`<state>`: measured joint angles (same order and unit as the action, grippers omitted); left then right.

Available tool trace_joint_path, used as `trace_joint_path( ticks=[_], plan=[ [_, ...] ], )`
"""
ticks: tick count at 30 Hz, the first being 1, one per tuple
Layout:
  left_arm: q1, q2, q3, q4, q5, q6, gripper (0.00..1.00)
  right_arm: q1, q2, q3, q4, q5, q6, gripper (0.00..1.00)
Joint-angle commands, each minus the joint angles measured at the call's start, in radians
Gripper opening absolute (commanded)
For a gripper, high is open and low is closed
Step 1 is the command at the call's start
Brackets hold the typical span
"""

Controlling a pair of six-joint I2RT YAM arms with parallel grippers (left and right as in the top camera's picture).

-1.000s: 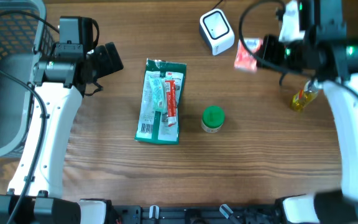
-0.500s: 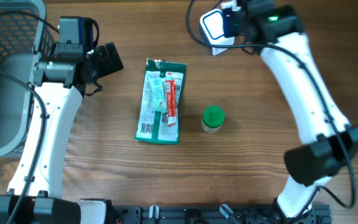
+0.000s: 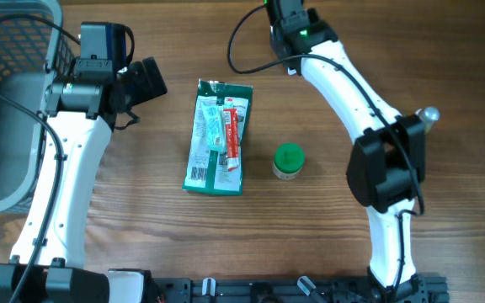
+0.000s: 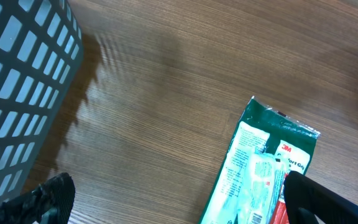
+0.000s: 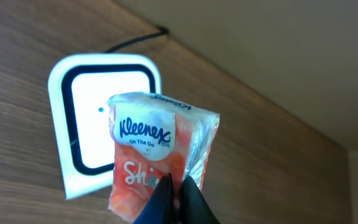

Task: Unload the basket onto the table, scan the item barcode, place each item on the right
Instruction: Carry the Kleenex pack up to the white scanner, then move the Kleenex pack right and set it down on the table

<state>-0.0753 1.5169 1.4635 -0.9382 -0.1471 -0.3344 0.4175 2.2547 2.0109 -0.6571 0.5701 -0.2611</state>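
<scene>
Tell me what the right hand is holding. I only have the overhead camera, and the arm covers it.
Observer: The right hand is shut on an orange soft plastic Kleenex tissue packet, pinched at the edge nearest the wrist camera.
Operator: Is it at the scanner?
Observer: Yes. The packet is in front of the white square scanner with the black-framed window and covers its lower right part.
Operator: Any barcode showing?
Observer: None on the face toward the wrist camera, only the white Kleenex label. The side facing the scanner is hidden.
</scene>
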Motion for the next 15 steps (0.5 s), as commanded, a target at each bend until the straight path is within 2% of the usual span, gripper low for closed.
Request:
trace_joint_path(
  ticks=[1,15],
  plan=[
    [0.005,0.003,0.008,0.003,0.008,0.013,1.0,0.0,0.044,0.01,0.013,0.041,-0.033,0.05],
    [0.005,0.003,0.008,0.002,0.008,0.013,1.0,0.0,0.016,0.011,0.001,0.135,-0.021,0.04]
  ],
)
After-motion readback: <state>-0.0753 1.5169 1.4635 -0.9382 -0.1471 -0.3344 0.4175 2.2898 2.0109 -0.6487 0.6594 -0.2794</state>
